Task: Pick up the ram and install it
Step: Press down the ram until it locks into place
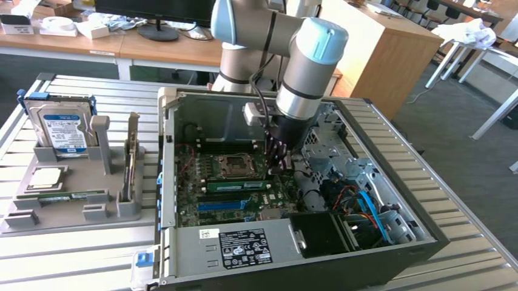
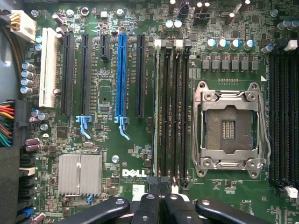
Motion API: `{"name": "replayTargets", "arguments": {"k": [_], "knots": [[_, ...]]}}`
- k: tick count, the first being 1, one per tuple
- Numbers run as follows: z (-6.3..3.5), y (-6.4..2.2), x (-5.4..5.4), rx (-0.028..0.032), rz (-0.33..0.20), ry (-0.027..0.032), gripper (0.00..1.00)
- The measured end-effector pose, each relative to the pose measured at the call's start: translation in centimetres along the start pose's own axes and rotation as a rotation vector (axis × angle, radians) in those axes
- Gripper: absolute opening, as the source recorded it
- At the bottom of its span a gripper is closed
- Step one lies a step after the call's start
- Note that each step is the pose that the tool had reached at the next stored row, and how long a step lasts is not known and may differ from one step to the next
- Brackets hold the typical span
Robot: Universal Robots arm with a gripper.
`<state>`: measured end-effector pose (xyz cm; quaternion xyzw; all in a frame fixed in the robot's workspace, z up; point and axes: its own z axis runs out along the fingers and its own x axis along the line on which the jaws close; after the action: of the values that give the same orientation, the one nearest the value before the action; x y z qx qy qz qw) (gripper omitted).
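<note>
My pincer [image 2: 159, 205] is closed together, empty, inside the computer case [image 1: 421, 242], just above the memory slots [image 2: 170, 107] beside the processor socket [image 2: 229, 126].

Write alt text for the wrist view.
The shut gripper hangs over a green Dell motherboard, at the end of the black memory slots. Beside the slots sits an empty processor socket, and a blue expansion slot runs parallel to them.
</note>
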<state>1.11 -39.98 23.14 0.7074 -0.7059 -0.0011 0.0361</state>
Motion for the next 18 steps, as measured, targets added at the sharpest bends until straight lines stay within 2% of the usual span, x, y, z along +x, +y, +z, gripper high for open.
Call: {"name": "replayTargets", "arguments": {"k": [18], "knots": [[0.30,-0.02,-0.01,0.0000,0.000,0.0001,0.10]]}}
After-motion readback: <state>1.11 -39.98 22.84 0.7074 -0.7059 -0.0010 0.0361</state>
